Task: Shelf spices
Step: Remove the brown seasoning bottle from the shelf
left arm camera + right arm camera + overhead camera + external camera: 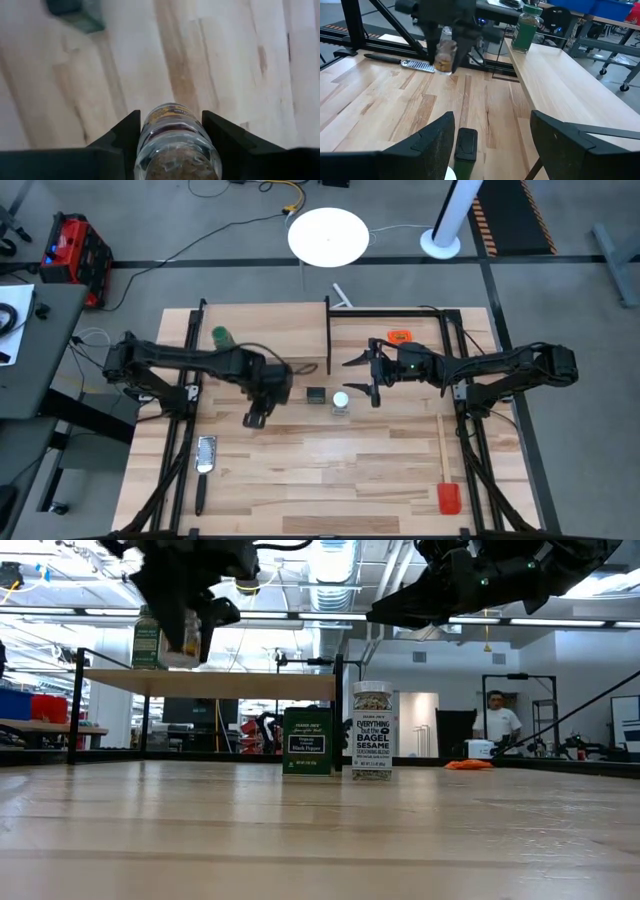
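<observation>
- Since the brownish jar [444, 56] is headed for the shelf [262, 337], the left claw [171, 131] carries it clamped, up off the desk [330, 470].
- Green-lidded jar [221, 336] is shelved; black tin [316, 395] and white-lidded jar [341, 401] wait under the part-open right claw [366, 375].

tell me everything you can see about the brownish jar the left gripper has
The brownish spice jar is small, round and clear-walled, filled with tan-brown granules, with a printed label band around it. It is off the light-wood table, clamped from both sides between the fingers of the left gripper, which alone touches it. In the right wrist view it hangs roughly upright above the tabletop, to the left of the shelf plank.
</observation>
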Controlling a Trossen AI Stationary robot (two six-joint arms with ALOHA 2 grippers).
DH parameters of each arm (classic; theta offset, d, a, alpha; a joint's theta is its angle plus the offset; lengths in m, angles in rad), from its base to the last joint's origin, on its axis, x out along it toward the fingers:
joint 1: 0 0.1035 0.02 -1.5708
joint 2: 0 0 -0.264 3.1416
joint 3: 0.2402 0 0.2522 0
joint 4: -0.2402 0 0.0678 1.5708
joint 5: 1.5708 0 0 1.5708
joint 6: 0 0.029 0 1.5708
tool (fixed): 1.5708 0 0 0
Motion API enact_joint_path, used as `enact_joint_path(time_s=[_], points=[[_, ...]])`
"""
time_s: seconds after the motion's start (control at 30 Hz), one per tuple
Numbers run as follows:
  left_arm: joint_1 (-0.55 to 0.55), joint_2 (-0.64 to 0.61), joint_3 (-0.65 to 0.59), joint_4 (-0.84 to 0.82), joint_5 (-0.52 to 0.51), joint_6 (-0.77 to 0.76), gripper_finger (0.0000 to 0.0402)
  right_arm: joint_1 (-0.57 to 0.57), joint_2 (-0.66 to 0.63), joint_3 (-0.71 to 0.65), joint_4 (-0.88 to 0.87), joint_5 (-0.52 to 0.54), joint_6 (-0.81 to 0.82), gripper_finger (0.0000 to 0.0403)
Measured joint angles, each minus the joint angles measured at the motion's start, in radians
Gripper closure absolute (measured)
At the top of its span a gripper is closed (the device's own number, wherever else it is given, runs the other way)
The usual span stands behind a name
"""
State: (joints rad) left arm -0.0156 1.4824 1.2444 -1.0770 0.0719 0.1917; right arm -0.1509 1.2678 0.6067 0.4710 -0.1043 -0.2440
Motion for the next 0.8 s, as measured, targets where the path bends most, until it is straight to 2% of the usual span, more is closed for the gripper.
enact_joint_path(time_s=[0.13,0.3,0.4,0.8], points=[[-0.057,-0.001,-0.075,0.061,-0.014,0.035,0.0240,0.000,0.000,0.000,-0.001,0.000,0.000,0.0143],[-0.080,-0.002,-0.176,0.232,-0.129,-0.011,0.0240,0.002,0.000,0.000,-0.001,0.000,0.004,0.0143],[-0.079,-0.002,-0.236,0.332,-0.124,-0.037,0.0240,0.008,0.000,0.000,-0.001,0.000,0.008,0.0143],[-0.062,-0.002,-0.384,0.439,-0.127,-0.094,0.0240,0.015,0.000,0.000,0.000,0.000,0.009,0.0143]])
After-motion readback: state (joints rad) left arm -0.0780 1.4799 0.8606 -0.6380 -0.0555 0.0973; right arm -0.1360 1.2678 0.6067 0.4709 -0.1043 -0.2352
